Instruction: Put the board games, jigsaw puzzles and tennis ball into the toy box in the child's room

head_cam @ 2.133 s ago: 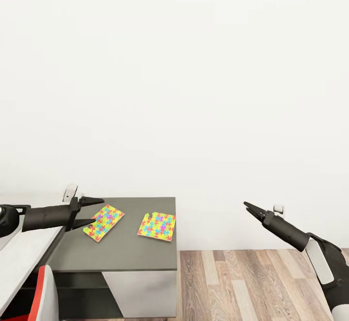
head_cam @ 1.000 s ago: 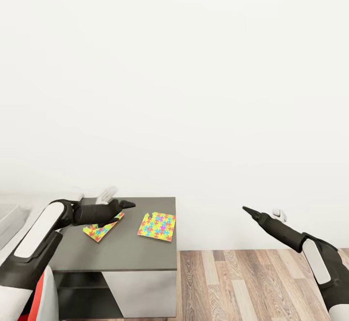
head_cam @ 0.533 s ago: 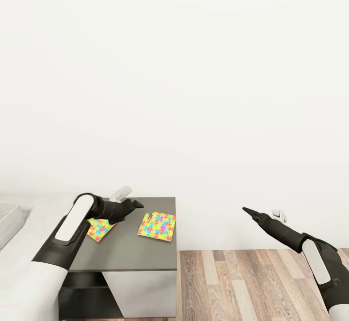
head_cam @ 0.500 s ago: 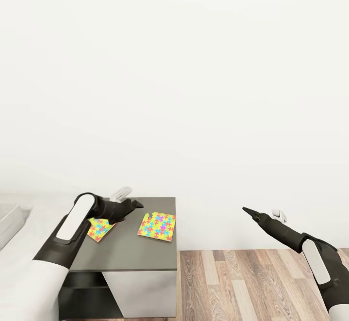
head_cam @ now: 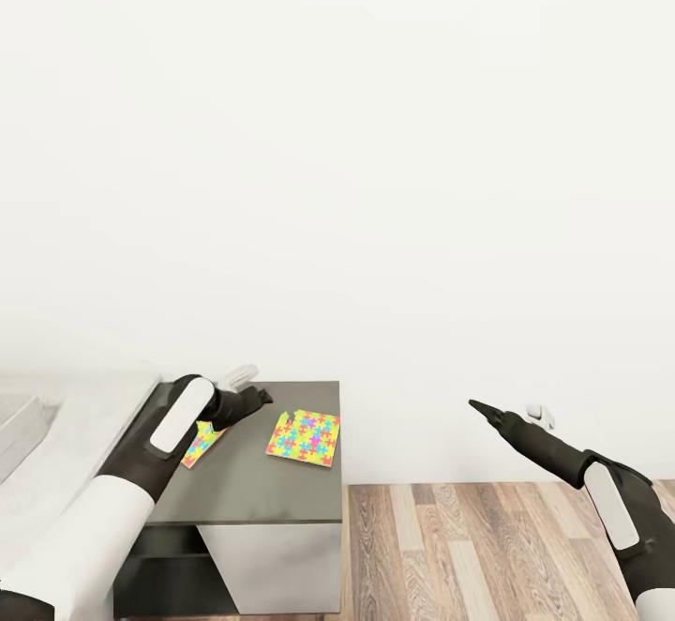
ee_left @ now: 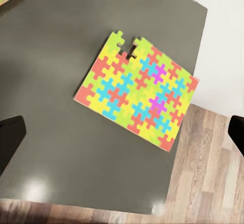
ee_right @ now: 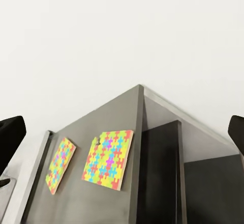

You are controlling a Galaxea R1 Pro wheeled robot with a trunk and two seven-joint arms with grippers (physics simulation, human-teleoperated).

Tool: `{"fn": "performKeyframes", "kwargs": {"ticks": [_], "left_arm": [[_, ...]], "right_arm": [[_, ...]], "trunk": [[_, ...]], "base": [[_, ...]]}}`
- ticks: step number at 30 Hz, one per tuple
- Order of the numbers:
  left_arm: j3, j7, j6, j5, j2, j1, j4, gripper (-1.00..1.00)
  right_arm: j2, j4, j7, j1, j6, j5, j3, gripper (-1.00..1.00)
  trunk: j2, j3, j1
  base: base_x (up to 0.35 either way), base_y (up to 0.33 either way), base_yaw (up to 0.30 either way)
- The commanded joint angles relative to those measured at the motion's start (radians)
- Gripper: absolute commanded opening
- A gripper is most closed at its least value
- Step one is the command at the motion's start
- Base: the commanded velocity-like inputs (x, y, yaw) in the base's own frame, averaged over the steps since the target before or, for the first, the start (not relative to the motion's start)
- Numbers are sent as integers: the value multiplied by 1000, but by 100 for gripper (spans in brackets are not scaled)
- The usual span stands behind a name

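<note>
White wall, wood-plank floor [head_cam: 487, 546]; you face the dark grey table [head_cam: 253, 480]. Your left gripper [head_cam: 261, 397] hovers over the tabletop, fingers spread wide in the left wrist view. One jigsaw puzzle [head_cam: 303, 437] lies flat just ahead of it, near the table's edge; the second puzzle [head_cam: 198, 442] sits back under your left forearm, partly hidden. Your right gripper [head_cam: 480, 407] hangs over the floor, well apart from both; its fingertips sit wide apart in the right wrist view.

Multicoloured jigsaw puzzles [head_cam: 303, 437], dark grey table [head_cam: 253, 485]

Both grippers' fingers [ee_left: 10, 137] apart.
</note>
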Motion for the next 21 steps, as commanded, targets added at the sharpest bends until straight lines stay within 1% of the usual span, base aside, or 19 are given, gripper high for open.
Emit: {"fn": "performKeyframes", "kwargs": {"ticks": [1, 3, 4, 5, 13, 16, 21], "left_arm": [[-9, -6, -4, -1, 1, -2, -3, 100], [-20, -42, -10, -26, 3, -3, -6, 100], [-22, -50, -12, -33, 4, -3, -6, 100], [-25, -61, -14, -47, 4, -3, -7, 100], [-30, -85, -18, -125, 5, -4, -8, 100], [-30, -88, -18, -135, 4, -4, -8, 100], [-30, -89, -18, -143, 9, -4, -7, 100]], "right_arm": [[0, 0, 1, -1, 7, -4, -1, 100], [0, 2, 1, -1, 7, -3, 0, 100], [0, 2, 1, -1, 7, -3, 0, 100], [0, 3, 1, -1, 7, -2, 0, 100], [0, 6, 1, -1, 7, -3, 0, 100], [0, 6, 1, -1, 7, -3, 0, 100], [0, 5, 1, -1, 7, -3, 0, 100]], "trunk": [[-2, -3, 1], [-2, -6, 1], [-2, -7, 1], [-2, -8, 1], [-2, -21, 1], [-2, -25, 1], [-2, -30, 1]], "base": [[0, 0, 0], [0, 0, 0], [0, 0, 0], [0, 0, 0], [7, 0, 0], [105, -30, 0], [166, -131, 0]]}}
